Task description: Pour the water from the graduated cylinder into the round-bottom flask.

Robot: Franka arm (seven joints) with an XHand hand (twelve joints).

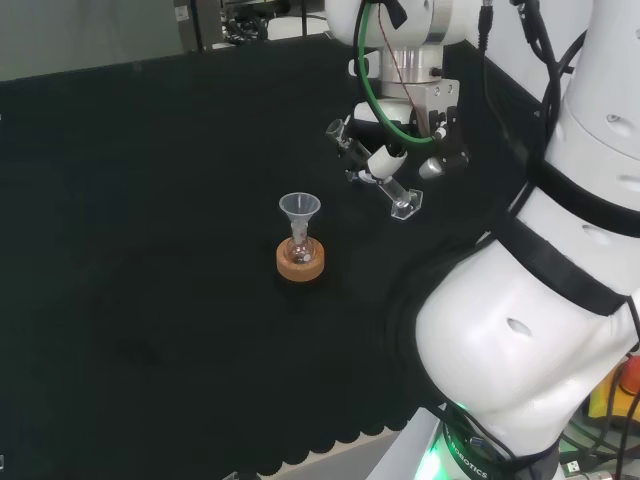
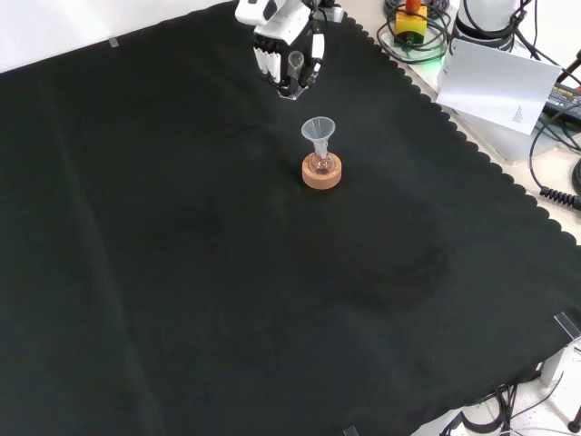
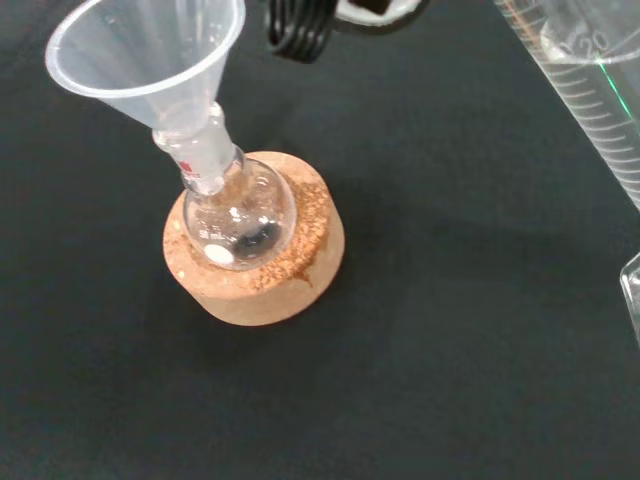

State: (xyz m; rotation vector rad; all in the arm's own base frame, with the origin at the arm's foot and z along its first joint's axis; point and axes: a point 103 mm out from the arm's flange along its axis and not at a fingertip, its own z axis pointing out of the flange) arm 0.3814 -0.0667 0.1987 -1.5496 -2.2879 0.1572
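Note:
A small round-bottom flask [image 1: 299, 249] stands upright in a cork ring [image 1: 301, 264] near the middle of the cloth, with a clear funnel [image 1: 299, 208] in its neck. In the head view the hand [image 1: 352, 142] hovers to the right of the flask and higher, shut on a clear graduated cylinder [image 1: 398, 195] that is tilted, its foot pointing down to the right. The front view has the hand [image 2: 272, 45] and cylinder [image 2: 295, 62] just beyond the funnel [image 2: 318, 130]. Up close, the flask [image 3: 240, 215] looks nearly empty, and the cylinder's marked wall [image 3: 600, 80] is apart from the funnel [image 3: 150, 55].
The cloth's scalloped edge [image 2: 508, 173] runs along the front view's right side. Beyond it lie a white sheet [image 2: 495, 82], cables and a yellow box with a red button [image 2: 410, 16]. The arm's big white links [image 1: 540, 300] stand at the head view's right.

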